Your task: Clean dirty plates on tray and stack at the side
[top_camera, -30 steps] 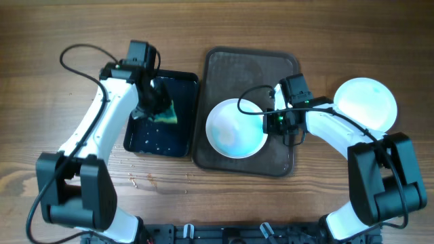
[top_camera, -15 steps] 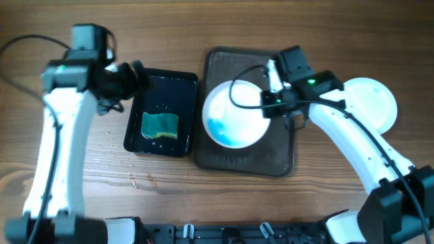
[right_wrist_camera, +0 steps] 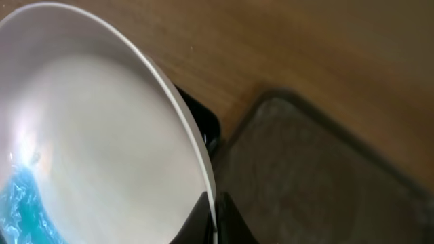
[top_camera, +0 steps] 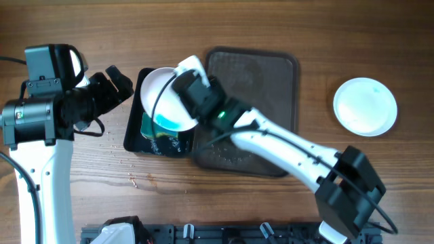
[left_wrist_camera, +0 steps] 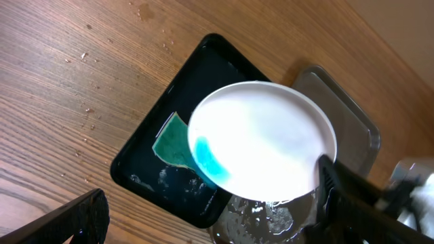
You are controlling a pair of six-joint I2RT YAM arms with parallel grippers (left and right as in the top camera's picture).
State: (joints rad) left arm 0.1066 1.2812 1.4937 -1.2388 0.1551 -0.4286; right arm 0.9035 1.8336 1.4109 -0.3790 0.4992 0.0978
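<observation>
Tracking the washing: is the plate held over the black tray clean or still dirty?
Dirty: the plate carries a blue smear by its rim, plain in the left wrist view.

Two round white plates are in view: one blue-smeared plate [top_camera: 166, 102] and one clean plate [top_camera: 365, 106]. There are two trays, one dark brown tray [top_camera: 264, 74] and one smaller black tray [top_camera: 133, 140], and a single teal sponge [left_wrist_camera: 173, 141]. Two robot arms show, giving two tools: one left tool [top_camera: 116, 85] and one right tool [top_camera: 193, 91].
</observation>
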